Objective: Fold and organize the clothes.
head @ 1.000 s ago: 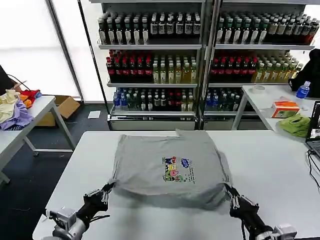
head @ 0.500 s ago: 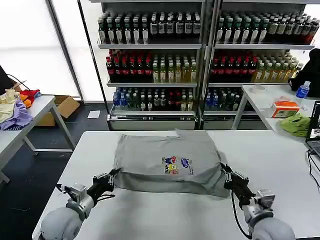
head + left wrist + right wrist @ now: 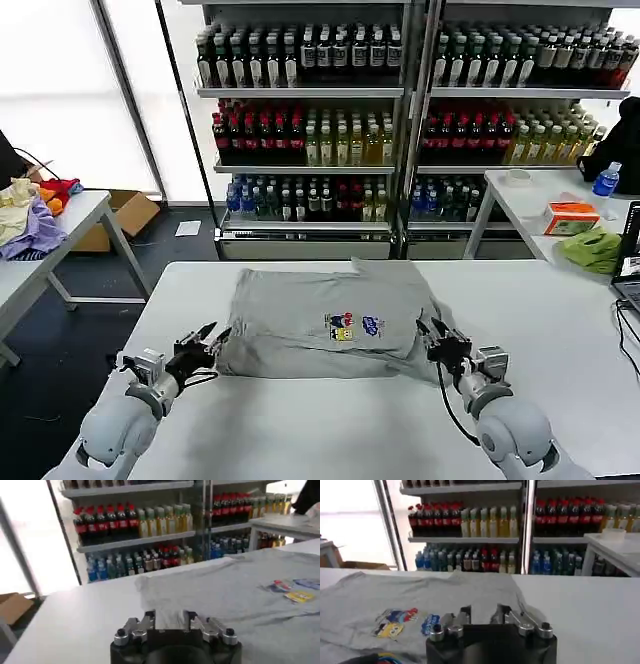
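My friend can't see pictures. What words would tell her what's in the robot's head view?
A folded light grey cotton shirt with a small multicoloured chest print lies flat on a white table. The left gripper and right gripper, both open, sit at the shirt's near corners. Shelves of colourful drink bottles stand behind.

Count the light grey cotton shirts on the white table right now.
1: the light grey cotton shirt lies folded at the white table's centre; others beneath cannot be ruled out.
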You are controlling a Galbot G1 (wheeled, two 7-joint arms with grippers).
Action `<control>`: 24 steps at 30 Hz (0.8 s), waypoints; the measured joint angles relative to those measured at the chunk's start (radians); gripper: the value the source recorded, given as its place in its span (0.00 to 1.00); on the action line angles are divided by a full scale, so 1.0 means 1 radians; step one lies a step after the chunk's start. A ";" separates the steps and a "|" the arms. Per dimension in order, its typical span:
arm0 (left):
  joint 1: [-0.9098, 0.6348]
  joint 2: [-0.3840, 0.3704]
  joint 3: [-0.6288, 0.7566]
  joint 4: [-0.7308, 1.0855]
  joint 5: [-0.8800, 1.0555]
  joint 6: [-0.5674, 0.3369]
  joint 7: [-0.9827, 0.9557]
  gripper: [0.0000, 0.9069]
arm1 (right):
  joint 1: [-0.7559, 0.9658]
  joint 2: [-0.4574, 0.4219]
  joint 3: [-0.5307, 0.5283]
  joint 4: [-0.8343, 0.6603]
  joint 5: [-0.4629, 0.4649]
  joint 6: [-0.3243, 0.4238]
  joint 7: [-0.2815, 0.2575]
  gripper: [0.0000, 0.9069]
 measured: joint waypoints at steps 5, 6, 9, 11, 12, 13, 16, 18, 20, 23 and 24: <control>0.058 -0.011 -0.010 -0.037 0.013 0.000 -0.008 1.00 | -0.066 0.011 0.028 0.035 -0.031 -0.022 0.021 1.00; 0.069 -0.013 -0.010 -0.041 0.017 0.000 -0.010 1.00 | -0.079 0.016 0.031 0.038 -0.037 -0.026 0.029 1.00; 0.093 -0.028 -0.006 -0.045 0.022 -0.001 -0.017 1.00 | -0.116 0.039 0.035 0.042 -0.051 -0.040 0.057 0.92; 0.103 -0.040 -0.001 -0.045 0.025 -0.002 -0.020 1.00 | -0.133 0.054 0.036 0.042 -0.061 -0.044 0.070 0.41; 0.106 -0.045 0.002 -0.044 0.026 -0.002 -0.022 1.00 | -0.139 0.061 0.036 0.043 -0.065 -0.046 0.076 0.16; 0.108 -0.050 0.005 -0.041 0.027 -0.002 -0.022 0.88 | -0.144 0.069 0.036 0.043 -0.069 -0.048 0.084 0.00; 0.107 -0.064 0.013 -0.030 0.026 -0.003 -0.024 0.12 | -0.155 0.088 0.030 0.039 -0.078 -0.049 0.098 0.00; 0.103 -0.072 0.019 -0.020 0.023 -0.003 -0.026 0.01 | -0.159 0.097 0.027 0.037 -0.081 -0.049 0.107 0.00; 0.099 -0.080 0.023 -0.010 0.022 -0.007 -0.026 0.00 | -0.165 0.103 0.025 0.036 -0.085 -0.049 0.114 0.00; 0.100 -0.090 0.028 -0.006 0.019 -0.010 -0.025 0.01 | -0.173 0.108 0.025 0.037 -0.087 -0.049 0.121 0.00; 0.101 -0.092 0.028 -0.005 0.018 -0.011 -0.024 0.01 | -0.176 0.110 0.025 0.037 -0.087 -0.049 0.122 0.00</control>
